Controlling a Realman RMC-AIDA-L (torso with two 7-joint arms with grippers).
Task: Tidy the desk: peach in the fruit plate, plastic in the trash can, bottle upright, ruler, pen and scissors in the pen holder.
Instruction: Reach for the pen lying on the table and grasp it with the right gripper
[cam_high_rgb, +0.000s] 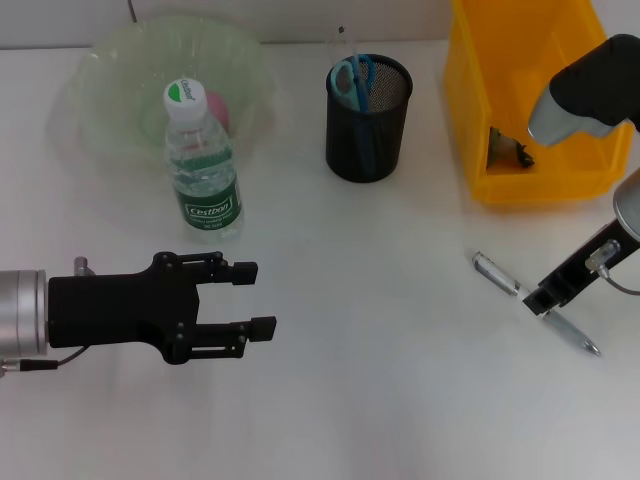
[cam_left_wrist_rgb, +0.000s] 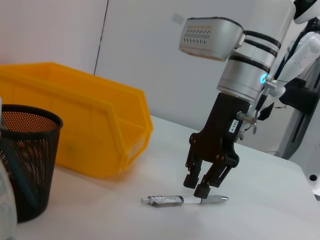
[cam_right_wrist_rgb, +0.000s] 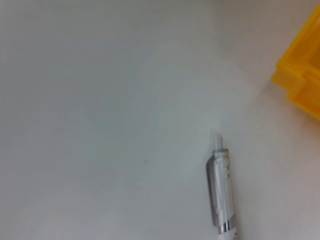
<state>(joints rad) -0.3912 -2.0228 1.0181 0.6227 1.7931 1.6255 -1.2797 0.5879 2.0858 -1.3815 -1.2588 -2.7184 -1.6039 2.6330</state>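
Observation:
The silver pen (cam_high_rgb: 497, 272) lies on the white desk at the right, also seen close up in the right wrist view (cam_right_wrist_rgb: 221, 197). My right gripper (cam_high_rgb: 537, 303) is down over its middle, fingers slightly apart either side of the pen (cam_left_wrist_rgb: 165, 201), open (cam_left_wrist_rgb: 196, 186). My left gripper (cam_high_rgb: 255, 298) hovers open at the lower left, holding nothing. The bottle (cam_high_rgb: 205, 170) stands upright in front of the green fruit plate (cam_high_rgb: 110, 90), which holds the pink peach (cam_high_rgb: 217, 110). Blue scissors (cam_high_rgb: 352, 75) and a thin clear ruler (cam_high_rgb: 344, 45) stick out of the black mesh pen holder (cam_high_rgb: 368, 140). Crumpled plastic (cam_high_rgb: 510, 150) lies in the yellow trash can (cam_high_rgb: 465, 100).
The yellow trash can (cam_left_wrist_rgb: 100, 125) stands just behind the pen, and the pen holder (cam_left_wrist_rgb: 25, 165) is to its left. Bare white desk lies between the two grippers and along the front edge.

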